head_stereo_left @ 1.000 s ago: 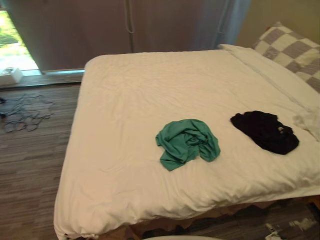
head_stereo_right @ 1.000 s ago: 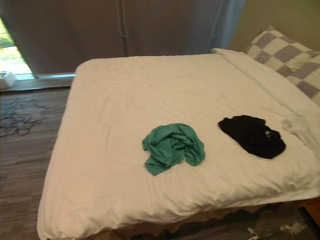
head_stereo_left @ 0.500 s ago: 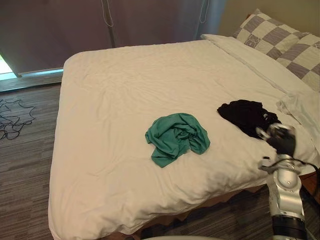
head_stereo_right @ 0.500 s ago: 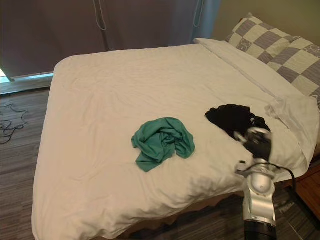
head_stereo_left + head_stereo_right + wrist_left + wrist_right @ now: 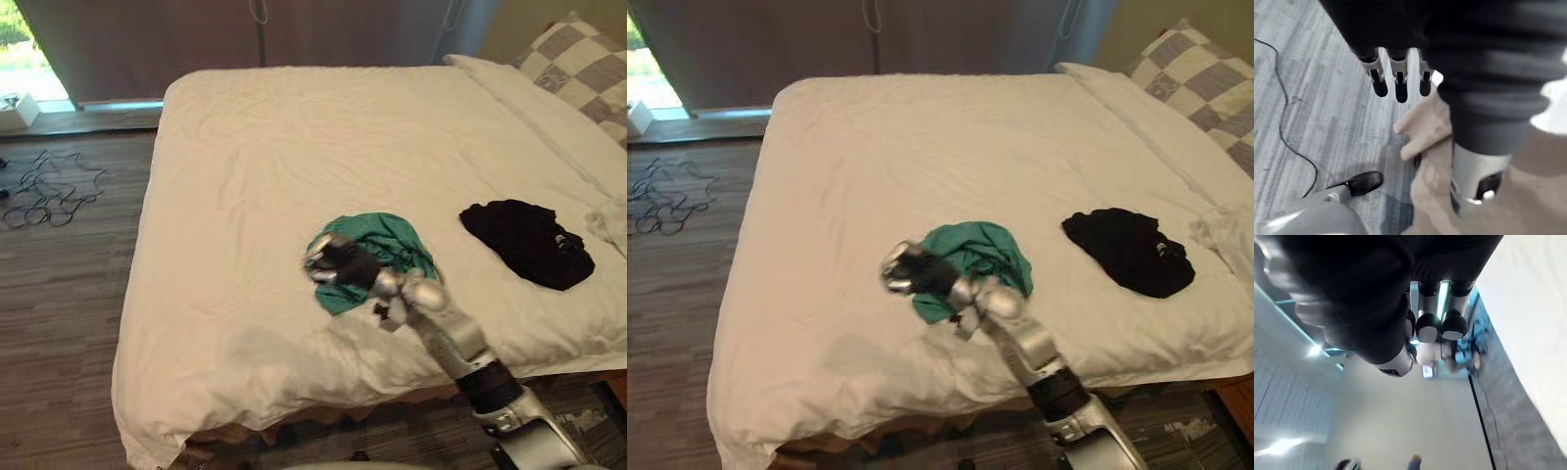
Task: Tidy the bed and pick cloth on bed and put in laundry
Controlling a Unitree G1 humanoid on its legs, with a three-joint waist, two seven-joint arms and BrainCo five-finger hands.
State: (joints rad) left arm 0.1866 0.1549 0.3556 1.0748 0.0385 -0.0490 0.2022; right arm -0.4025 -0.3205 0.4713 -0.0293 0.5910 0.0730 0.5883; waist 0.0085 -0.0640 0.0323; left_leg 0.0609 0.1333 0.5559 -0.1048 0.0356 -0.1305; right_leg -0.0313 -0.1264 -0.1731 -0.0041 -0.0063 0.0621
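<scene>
A crumpled green cloth (image 5: 387, 245) lies near the middle of the white bed (image 5: 294, 157). A black cloth (image 5: 529, 243) lies to its right, closer to the pillows. My right arm reaches in from the lower right, and my right hand (image 5: 338, 264) hovers at the green cloth's left side, covering part of it. I cannot tell whether it touches the cloth. In the right wrist view its fingers (image 5: 1428, 326) look curled, with nothing between them. My left hand (image 5: 1397, 83) hangs over the grey floor beside the bed, its fingers straight and holding nothing.
Checked pillows (image 5: 1200, 83) lie at the bed's far right, with a white bundle (image 5: 612, 220) by the right edge. A tangle of cables (image 5: 49, 181) and a small white box (image 5: 18, 113) are on the floor to the left. Curtains (image 5: 323, 29) hang behind the bed.
My right arm swung left, from the black cloth to the green cloth. The camera has shifted too, so the bed sits differently in the picture. The cloths have not moved.
</scene>
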